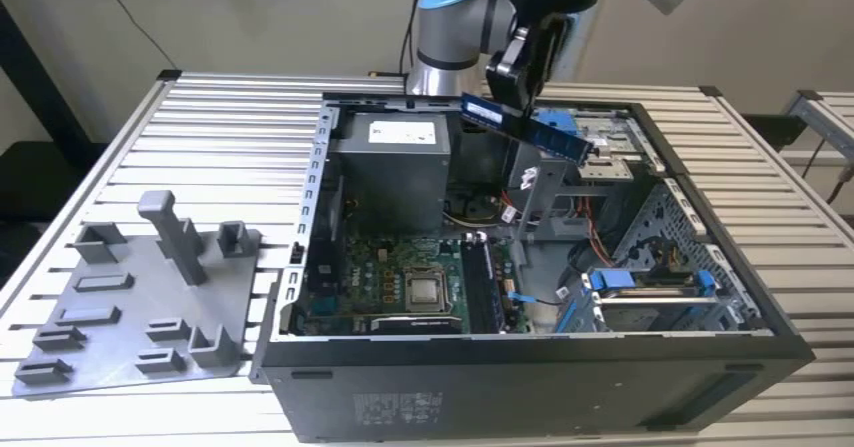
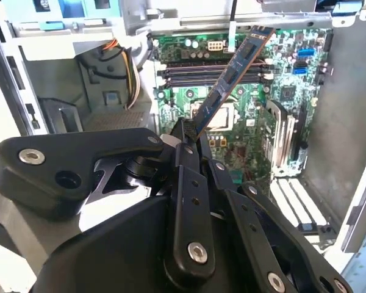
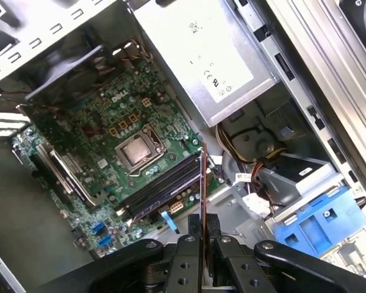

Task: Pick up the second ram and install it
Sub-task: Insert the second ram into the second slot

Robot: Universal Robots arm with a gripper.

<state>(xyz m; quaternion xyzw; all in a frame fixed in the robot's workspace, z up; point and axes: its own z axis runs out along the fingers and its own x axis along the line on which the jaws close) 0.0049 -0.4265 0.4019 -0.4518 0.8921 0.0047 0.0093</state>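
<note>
Pick-up's done: the gripper (image 1: 507, 102) is clamped near the middle of the second ram (image 1: 554, 137), holding it tilted in the air above the open computer case (image 1: 534, 377). Installing is what's left: the stick hangs well apart from the memory slots (image 3: 161, 186) on the motherboard (image 3: 110, 122), not seated. Room looks tight, I'd say, with the power supply (image 1: 394, 162) on one side, a metal bracket (image 1: 534, 192) just under the stick, and case walls all round
</note>
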